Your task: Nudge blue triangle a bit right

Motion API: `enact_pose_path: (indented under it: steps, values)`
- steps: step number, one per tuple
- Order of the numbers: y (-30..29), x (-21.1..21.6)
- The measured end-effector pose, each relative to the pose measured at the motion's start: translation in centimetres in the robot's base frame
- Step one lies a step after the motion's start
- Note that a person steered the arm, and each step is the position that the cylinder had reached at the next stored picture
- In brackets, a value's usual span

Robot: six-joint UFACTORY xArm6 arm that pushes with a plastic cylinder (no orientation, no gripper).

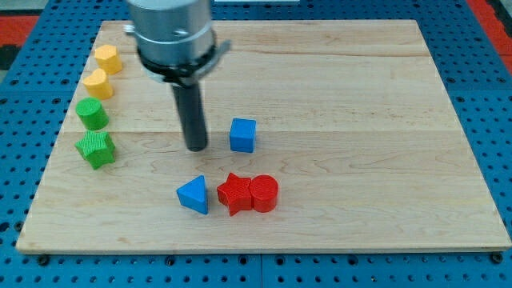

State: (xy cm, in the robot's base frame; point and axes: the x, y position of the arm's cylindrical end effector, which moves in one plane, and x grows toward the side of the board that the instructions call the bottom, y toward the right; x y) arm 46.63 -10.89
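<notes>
A robot arm reaches down from the far side of the scene and ends in a straight dark rod, with no gripper on it, so nothing can be open or closed. My tip (pixel 196 148) rests on a pale wooden tabletop (pixel 360 88), touching no block. The blue triangle (pixel 194 195) lies nearer the viewer than my tip, almost directly below it in the view, with bare wood between them. Just right of my tip, apart from it, sits a blue cube (pixel 243 134). Right of the blue triangle, very close to it, is a red star (pixel 234 194), and pressed against the star's right side is a red cylinder (pixel 265 193). Along the left edge, from far to near, stand a yellow block (pixel 108 58), a second yellow block (pixel 98 83), a green cylinder (pixel 93 114) and a green star (pixel 96 149). The tabletop lies on a blue pegboard (pixel 480 96)
</notes>
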Motion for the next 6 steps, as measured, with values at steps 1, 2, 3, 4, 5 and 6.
enact_pose_path:
  steps: [1, 2, 3, 4, 5, 6]
  values:
    - [-2.6, 5.7]
    - [-2.6, 10.8]
    - [-0.5, 11.1]
    - [1.0, 10.3]
    - [1.1, 9.0]
    - [1.6, 8.3]
